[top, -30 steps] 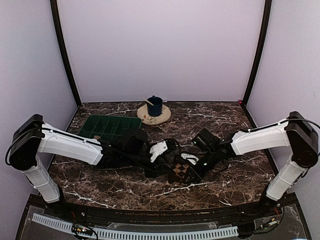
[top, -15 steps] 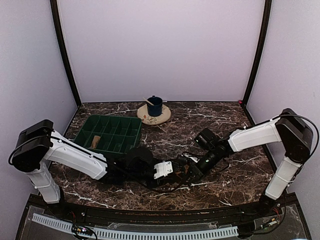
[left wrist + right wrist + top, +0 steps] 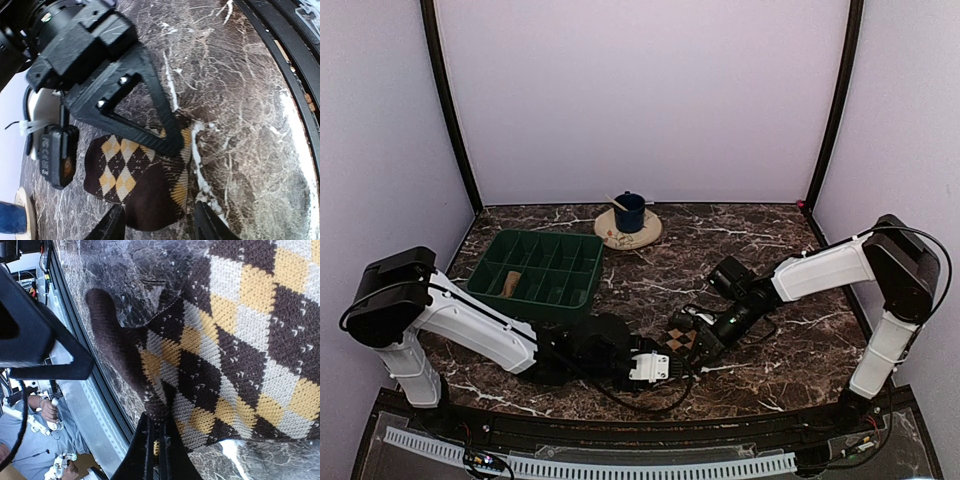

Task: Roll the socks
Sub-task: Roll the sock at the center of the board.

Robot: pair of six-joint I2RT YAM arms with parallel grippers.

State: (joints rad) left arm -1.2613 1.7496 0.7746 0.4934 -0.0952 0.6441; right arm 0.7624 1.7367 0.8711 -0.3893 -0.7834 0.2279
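Right hand [image 3: 154, 430] pinches the checkered sock [image 3: 240, 340]; left hand [image 3: 160, 222] gapes astride it, fingers mostly cropped.

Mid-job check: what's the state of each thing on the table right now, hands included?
Checkered sock: lying on the table, edge pinched.
Right hand: shut on the checkered sock.
Left hand: open, fingers either side of the sock's end.
Tray: flat on the table.
Tan sock: in a tray compartment.
Mug: upright on its plate.
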